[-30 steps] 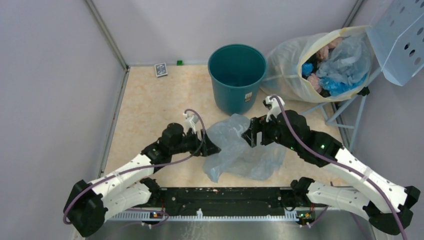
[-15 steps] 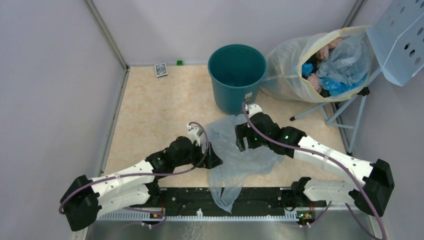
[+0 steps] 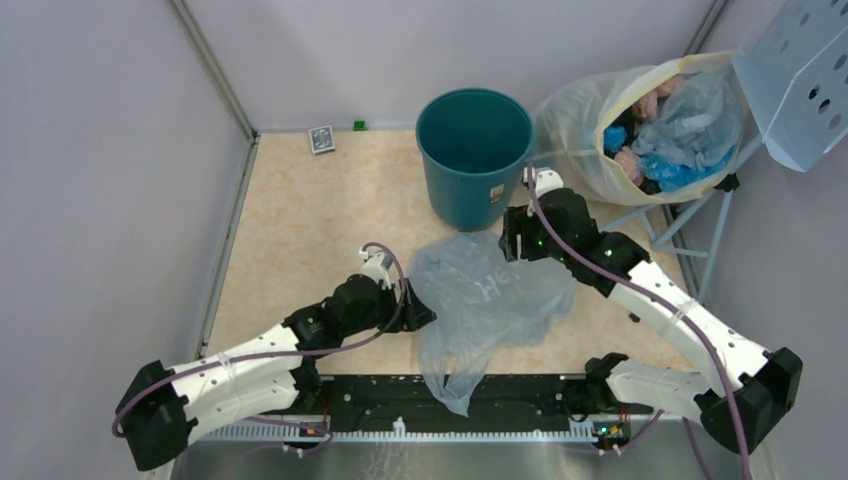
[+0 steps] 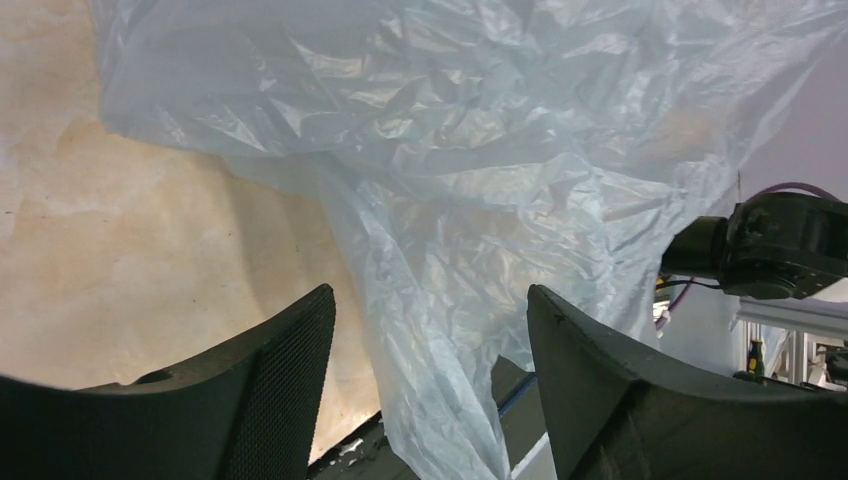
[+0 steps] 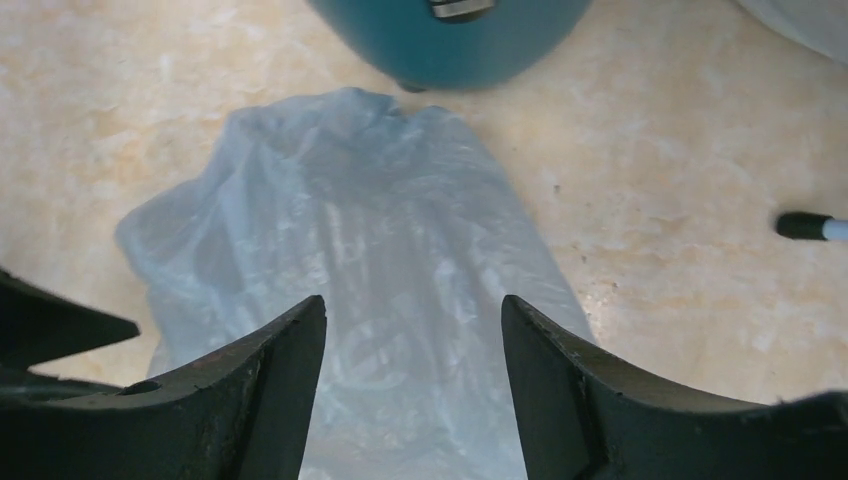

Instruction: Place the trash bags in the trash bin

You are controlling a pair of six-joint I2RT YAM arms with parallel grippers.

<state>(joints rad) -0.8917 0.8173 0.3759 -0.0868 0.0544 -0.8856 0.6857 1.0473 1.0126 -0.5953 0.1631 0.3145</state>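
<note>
The pale-blue trash bag [image 3: 490,295] lies spread and crumpled on the table in front of the dark-teal trash bin [image 3: 472,150], white lettering up, with one end hanging over the near edge. My left gripper [image 3: 424,314] is open at the bag's left edge. In the left wrist view the bag [image 4: 480,170] hangs in a fold between the spread fingers of the left gripper [image 4: 430,300]. My right gripper [image 3: 511,247] is open and empty, above the bag's far end near the bin. The right wrist view shows the right gripper [image 5: 412,305] over the bag [image 5: 370,260], with the bin's base [image 5: 450,30] beyond.
A big yellowish sack [image 3: 585,125] stuffed with blue and pink bags leans at the back right, under a pale-blue perforated panel [image 3: 800,80] on a metal stand [image 3: 690,215]. A small dark card [image 3: 321,139] and a green block [image 3: 359,125] lie by the back wall.
My right gripper has let go of the bag and pulled back toward the bin. The bag has dropped and spread out flat, one end over the near edge. The left arm shifted slightly.
</note>
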